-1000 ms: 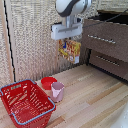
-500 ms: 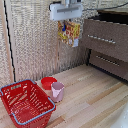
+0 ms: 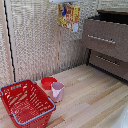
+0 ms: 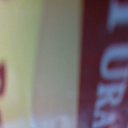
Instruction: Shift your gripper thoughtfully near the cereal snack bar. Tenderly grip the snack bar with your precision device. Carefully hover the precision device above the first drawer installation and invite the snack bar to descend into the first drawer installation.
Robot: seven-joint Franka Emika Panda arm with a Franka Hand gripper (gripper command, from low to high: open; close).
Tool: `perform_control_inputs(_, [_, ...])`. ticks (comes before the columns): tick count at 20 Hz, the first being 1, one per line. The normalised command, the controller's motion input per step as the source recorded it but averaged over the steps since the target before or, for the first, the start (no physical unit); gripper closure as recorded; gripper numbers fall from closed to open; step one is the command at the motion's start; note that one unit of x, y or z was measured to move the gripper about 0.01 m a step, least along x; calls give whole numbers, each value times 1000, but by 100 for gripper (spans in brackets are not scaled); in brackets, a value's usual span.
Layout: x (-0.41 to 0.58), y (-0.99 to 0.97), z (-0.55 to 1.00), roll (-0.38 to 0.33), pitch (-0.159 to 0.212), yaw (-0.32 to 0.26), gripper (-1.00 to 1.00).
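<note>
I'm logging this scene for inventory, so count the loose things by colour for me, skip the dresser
Red: 2, the basket and the bowl
Pink: 1, the cup
Red, orange and yellow: 1, the cereal snack bar held up high
Total: 4

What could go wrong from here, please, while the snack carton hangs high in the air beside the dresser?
1. The cereal snack bar hangs high, to the exterior view's left of the dresser; released here, it would likely fall to the floor, not into the top drawer.
2. The gripper is almost out of frame, so grip security cannot be checked.
3. The wrist view shows only blurred carton print, giving no sight of the drawer for alignment.
</note>
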Motion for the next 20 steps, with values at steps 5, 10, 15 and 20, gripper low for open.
perform_control_inputs(5, [269,-511,903,-56,65,-35,100])
perform_control_inputs(10, [110,-809,854,-6,110,-66,100])
perform_control_inputs(15, [29,-898,799,0,119,-46,100])
perform_control_inputs(20, [-19,-906,734,-8,103,-2,100])
